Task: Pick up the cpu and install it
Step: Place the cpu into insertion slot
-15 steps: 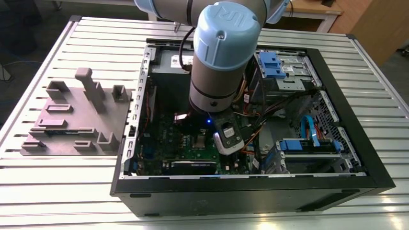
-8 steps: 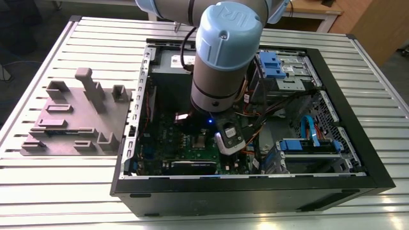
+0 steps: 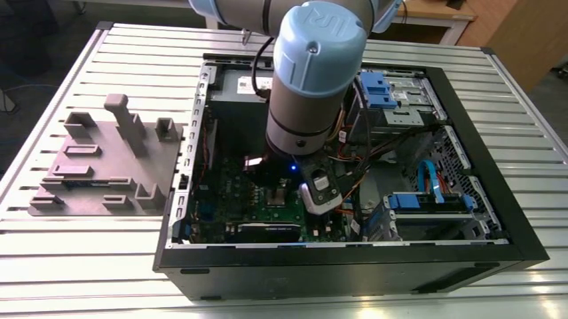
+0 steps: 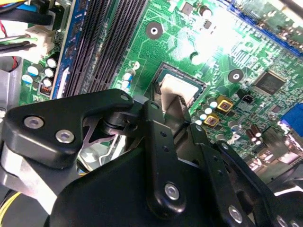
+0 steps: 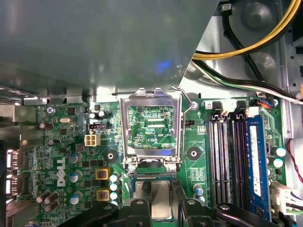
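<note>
The cpu (image 5: pixel 158 201) is a small silvery square lying in the motherboard socket, level with the dark socket rim around it. It also shows in the second wrist view as a bright metal square (image 4: pixel 176 87). My gripper (image 5: pixel 160 194) hangs straight over it and is part shut but not holding the cpu, one of its black fingers (image 5: pixel 146 189) reaching down over the chip's face. The socket's metal retention frame (image 5: pixel 150 127) stands flipped open beside the chip. In the exterior view the arm reaches down into the open computer case (image 3: pixel 355 266), with the gripper (image 3: pixel 278 193) low over the green board.
Black memory slots (image 5: pixel 227 156) run beside the socket. Yellow and black cables (image 5: pixel 246 47) cross the case corner nearby. Blue drive brackets (image 3: pixel 426 199) sit at the exterior view's right. A grey fixture plate (image 3: pixel 106 166) rests on the slatted table at the exterior view's left.
</note>
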Robot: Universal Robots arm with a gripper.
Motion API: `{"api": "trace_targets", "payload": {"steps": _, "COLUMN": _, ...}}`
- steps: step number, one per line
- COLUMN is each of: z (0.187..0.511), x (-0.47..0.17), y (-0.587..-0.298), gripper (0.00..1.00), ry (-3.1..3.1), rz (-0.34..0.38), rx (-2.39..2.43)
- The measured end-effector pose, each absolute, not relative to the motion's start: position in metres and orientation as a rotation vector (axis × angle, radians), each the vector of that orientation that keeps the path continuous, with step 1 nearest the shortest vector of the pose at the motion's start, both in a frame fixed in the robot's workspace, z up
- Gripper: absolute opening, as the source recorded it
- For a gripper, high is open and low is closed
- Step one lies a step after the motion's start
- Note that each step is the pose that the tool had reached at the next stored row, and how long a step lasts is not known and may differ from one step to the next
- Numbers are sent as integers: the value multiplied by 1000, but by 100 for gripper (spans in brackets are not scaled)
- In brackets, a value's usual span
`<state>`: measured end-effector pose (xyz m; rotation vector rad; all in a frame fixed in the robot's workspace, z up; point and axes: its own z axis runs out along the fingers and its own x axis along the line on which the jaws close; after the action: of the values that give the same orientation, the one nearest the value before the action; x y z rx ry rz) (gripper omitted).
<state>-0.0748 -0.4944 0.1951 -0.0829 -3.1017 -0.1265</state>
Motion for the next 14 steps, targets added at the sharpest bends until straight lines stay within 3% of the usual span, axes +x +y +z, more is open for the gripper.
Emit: {"api": "trace_targets", "payload": {"steps": 14, "z": 212, "x": -75, "y": -494, "gripper": 31, "ry": -3101, "rz": -126, "rx": -83}}
